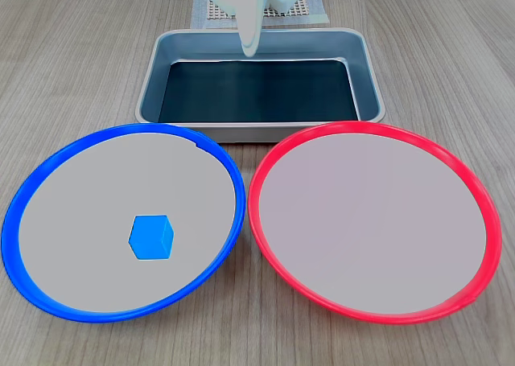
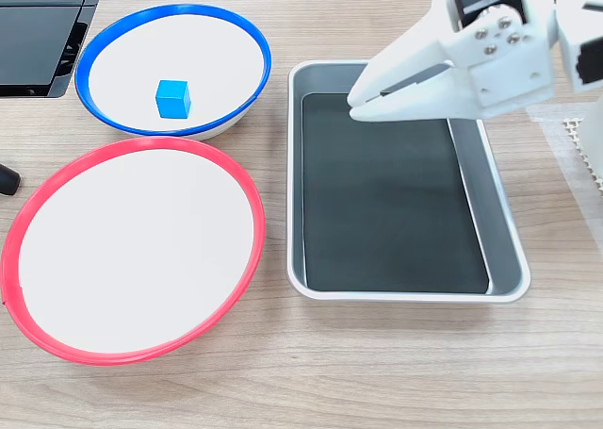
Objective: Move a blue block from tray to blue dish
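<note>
1. On the pale centre of the blue dish (image 1: 16, 221) sat the blue block (image 1: 151, 237), a little off the middle and well clear of the rim; in both fixed views it rested flat, touched by nothing.
2. Beside that dish, nearly rim to rim, lay a red-rimmed dish (image 2: 247, 179).
3. Beyond both dishes stood the grey metal tray (image 2: 503, 226), its dark bottom bare.
4. Above the tray hung the white gripper (image 2: 356, 102), its jaws nearly together with a thin slit between them, seemingly shut and holding nothing; the other fixed view showed it edge-on and added little.
5. All of this rested on a wood-grain surface (image 1: 451, 68).
</note>
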`<move>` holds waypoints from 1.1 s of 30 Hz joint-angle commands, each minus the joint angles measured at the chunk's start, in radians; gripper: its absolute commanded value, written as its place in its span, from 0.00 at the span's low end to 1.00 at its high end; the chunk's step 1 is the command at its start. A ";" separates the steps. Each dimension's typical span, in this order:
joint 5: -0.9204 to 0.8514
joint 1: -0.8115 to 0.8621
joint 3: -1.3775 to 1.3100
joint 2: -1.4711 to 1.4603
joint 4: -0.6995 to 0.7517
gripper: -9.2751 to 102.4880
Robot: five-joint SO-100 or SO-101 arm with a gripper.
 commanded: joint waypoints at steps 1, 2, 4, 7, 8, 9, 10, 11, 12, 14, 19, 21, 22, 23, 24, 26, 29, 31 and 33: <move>0.008 0.012 0.006 0.080 0.097 0.08; 0.015 0.014 0.006 0.098 0.129 0.08; 0.029 0.020 0.006 0.135 0.189 0.08; 0.038 0.035 0.006 0.169 0.255 0.08; 0.044 0.043 0.006 0.193 0.290 0.08; 0.049 0.043 0.006 0.221 0.324 0.08; 0.051 0.041 0.006 0.250 0.362 0.08; 0.051 0.037 0.006 0.272 0.390 0.08; 0.052 0.032 0.006 0.284 0.403 0.08; 0.064 0.031 0.006 0.305 0.430 0.08; 0.060 0.028 0.006 0.305 0.431 0.08; 0.052 0.021 0.006 0.305 0.431 0.08; 0.052 0.021 0.006 0.305 0.431 0.08; 0.052 0.021 0.006 0.305 0.431 0.08; 0.052 0.021 0.006 0.305 0.431 0.08; 0.052 0.021 0.006 0.305 0.431 0.08; 0.052 0.021 0.006 0.305 0.431 0.08; 0.052 0.021 0.006 0.305 0.431 0.08; 0.052 0.021 0.006 0.305 0.431 0.08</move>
